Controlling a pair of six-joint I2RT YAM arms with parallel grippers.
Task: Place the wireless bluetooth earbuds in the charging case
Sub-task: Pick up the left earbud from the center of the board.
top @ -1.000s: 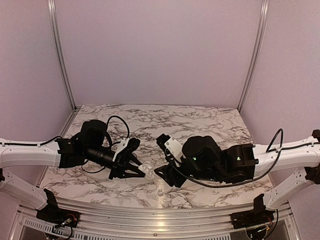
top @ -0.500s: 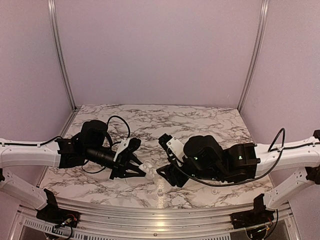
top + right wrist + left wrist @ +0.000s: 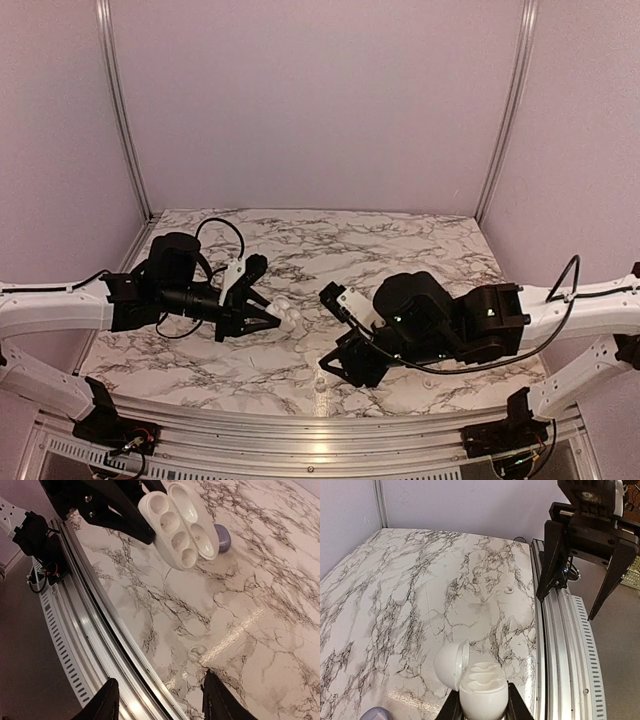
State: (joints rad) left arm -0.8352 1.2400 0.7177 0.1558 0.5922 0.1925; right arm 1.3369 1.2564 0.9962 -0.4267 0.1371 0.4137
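Observation:
The charging case (image 3: 482, 692) is a white oval shell with its lid swung open to the left and pale wells showing. My left gripper (image 3: 480, 706) is shut on its body and holds it above the table (image 3: 420, 250). The case (image 3: 286, 318) hangs left of centre in the top view, and it sits high in the right wrist view (image 3: 180, 522) with nothing in its wells. One small pale earbud (image 3: 196, 651) lies on the marble near the front rail, just ahead of my right gripper (image 3: 160, 700), which is open with nothing in it. The same earbud shows in the left wrist view (image 3: 509, 589) and the top view (image 3: 320, 383).
A small lavender rounded object (image 3: 222, 537) rests on the marble below the held case; its edge shows in the left wrist view (image 3: 375, 714). The aluminium front rail (image 3: 100, 625) runs close beside the earbud. Lavender walls close in the table's other three sides.
My left arm has drawn back to the left with the case. My right gripper has dropped toward the front rail over the earbud, its jaws a little narrower.

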